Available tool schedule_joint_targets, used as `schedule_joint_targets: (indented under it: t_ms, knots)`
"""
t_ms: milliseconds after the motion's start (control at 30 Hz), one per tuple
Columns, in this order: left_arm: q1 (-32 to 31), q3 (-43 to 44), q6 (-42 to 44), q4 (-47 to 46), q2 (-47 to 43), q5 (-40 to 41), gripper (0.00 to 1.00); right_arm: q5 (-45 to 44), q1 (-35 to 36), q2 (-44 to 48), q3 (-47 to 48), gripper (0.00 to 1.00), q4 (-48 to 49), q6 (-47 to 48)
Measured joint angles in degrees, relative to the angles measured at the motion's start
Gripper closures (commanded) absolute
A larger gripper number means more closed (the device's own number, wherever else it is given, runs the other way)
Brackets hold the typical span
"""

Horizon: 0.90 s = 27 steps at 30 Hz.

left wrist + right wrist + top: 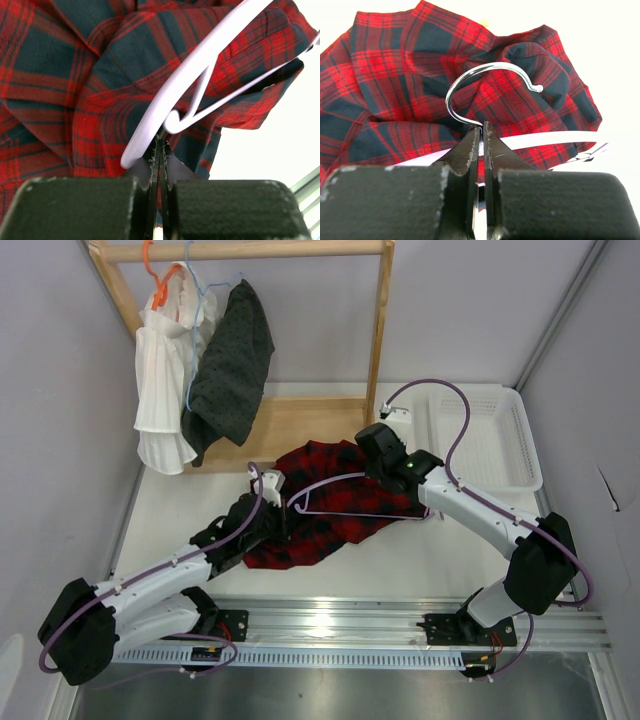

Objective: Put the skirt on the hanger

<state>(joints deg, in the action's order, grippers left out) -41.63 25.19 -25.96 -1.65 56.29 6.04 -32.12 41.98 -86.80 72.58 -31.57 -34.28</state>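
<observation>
soft floppy skirt [75, 75], grab by an edge; thin stiff hanger [197, 67]: r gripper [481, 131] pinches its neck, l gripper [159, 145] pressed together by its shoulder.

The soft red-and-black checked cloth skirt [310, 535] lay bunched near the middle of the white table [430, 560], just before the base of the wooden clothes rack [380, 330] at the back. The thin lilac plastic hanger [195, 67] lay across the top of the skirt. The left gripper [160, 145] sat at the hanger's left end, the right gripper [481, 130] at the foot of its hook (both with fingers pressed together). Right of the rack, in the far right corner, stood a white slatted plastic basket [490, 440]. On the rack's left end hung a white pleated garment [165, 390], with a dark grey dotted garment [232, 365] just right of it.
</observation>
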Motion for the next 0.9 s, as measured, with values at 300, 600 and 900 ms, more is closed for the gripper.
schedule_joint_targets:
  t_ms: [300,600,900]
  knots:
    - [3.32,-0.98,-1.29,-0.83,-2.36,-3.96,1.0,-1.05,0.0,0.0,0.0,1.0,-0.44,0.02]
    - [5.01,-1.51,-1.64,-0.87,-4.02,-6.34,1.0,-1.2,0.02,0.0,-0.09,1.0,-0.5,-0.04]
    - [6.27,-1.53,-2.08,-0.85,-4.33,-7.63,1.0,-1.22,0.22,0.0,-0.57,1.0,-0.52,-0.11]
